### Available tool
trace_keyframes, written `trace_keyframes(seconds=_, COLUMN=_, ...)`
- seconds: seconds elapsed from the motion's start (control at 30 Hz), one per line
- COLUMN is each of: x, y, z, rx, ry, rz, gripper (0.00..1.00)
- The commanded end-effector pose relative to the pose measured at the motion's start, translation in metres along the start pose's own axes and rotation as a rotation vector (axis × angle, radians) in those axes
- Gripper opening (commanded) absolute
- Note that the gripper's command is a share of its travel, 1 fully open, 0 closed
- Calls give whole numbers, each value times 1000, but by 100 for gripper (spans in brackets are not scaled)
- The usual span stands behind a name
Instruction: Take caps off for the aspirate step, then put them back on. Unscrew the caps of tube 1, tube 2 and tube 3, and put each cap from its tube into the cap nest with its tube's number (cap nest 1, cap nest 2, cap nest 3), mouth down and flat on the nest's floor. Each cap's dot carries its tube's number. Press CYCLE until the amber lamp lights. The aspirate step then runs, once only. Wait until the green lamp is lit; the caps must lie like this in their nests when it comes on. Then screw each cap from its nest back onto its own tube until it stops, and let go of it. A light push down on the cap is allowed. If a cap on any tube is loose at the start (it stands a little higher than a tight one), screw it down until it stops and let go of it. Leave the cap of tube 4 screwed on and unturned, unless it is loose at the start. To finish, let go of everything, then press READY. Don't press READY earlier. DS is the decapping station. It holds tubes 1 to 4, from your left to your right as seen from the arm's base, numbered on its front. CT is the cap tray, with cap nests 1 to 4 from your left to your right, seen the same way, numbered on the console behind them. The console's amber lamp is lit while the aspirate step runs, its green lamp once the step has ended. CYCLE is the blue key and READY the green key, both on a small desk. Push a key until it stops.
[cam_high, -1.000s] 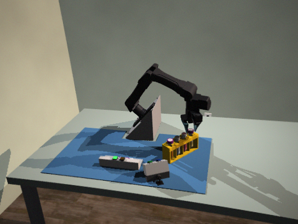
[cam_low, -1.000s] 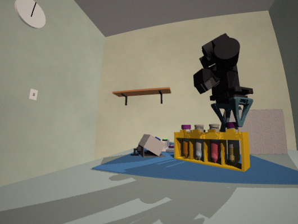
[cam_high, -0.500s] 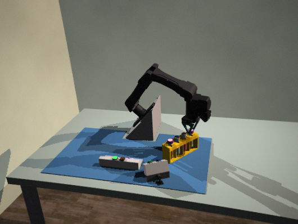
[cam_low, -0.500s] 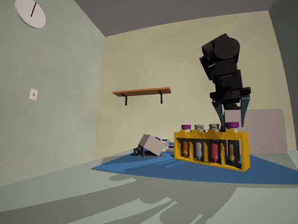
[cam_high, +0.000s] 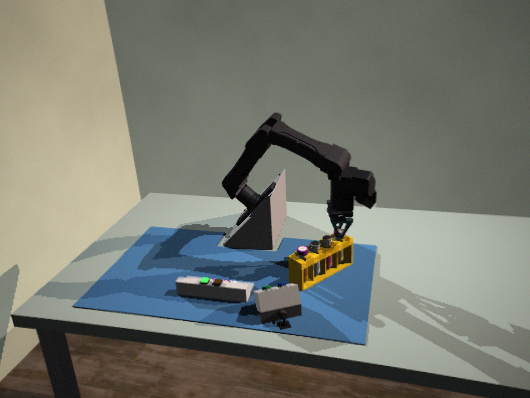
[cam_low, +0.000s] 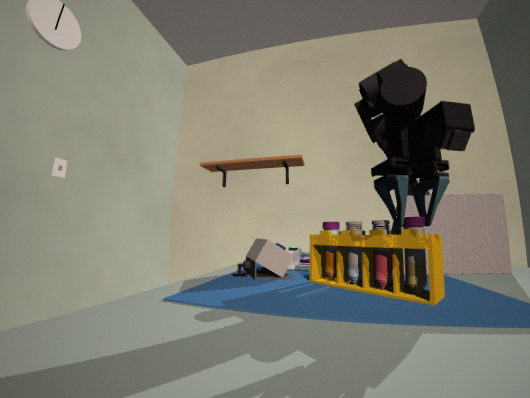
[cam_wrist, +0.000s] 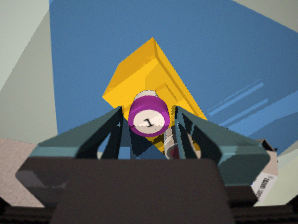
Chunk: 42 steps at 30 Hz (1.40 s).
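Straddling the purple cap of tube 1, the pincer hangs straight down over one end of the yellow decapping station. Its two fingers stand apart, one on each side of the cap, and they grip nothing. In the wrist view a sliver of shadow shows between each fingertip and the cap's side. The cap sits on its tube (its white dot reads 1), at the same height as the other purple cap at the opposite end of the station, on tube 4.

The two middle tubes, tube 2 and tube 3, show bare grey necks with no purple on top. Through the station's front windows the four tubes show yellow, red, pale and orange fillings.

The station stands on a blue mat about midway across the grey counter, closer to its far edge than to its near one. Nearer the front edge lie a long grey block, the cap tray, with a green spot and small coloured shapes on top (too small to tell which caps they are), and beside it the small tilted key desk. The arm rises from a grey wedge mount toward the counter's far edge and reaches over to the station.
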<state>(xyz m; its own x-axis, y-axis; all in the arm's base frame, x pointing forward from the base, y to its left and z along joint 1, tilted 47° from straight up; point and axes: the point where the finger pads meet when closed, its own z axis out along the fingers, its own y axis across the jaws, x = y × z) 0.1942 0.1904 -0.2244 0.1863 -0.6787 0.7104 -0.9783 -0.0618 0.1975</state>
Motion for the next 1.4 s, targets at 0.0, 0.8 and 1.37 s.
trace_keyframes(seconds=0.0, x=-1, y=-3, z=-8, rx=16, ry=-15, rz=-276, gripper=49)
trace_keyframes(seconds=0.8, x=-1, y=-3, z=-9, rx=16, ry=-15, rz=-276, gripper=0)
trace_keyframes(seconds=1.37, x=-1, y=-3, z=-8, rx=9, ry=-20, rz=474, gripper=0)
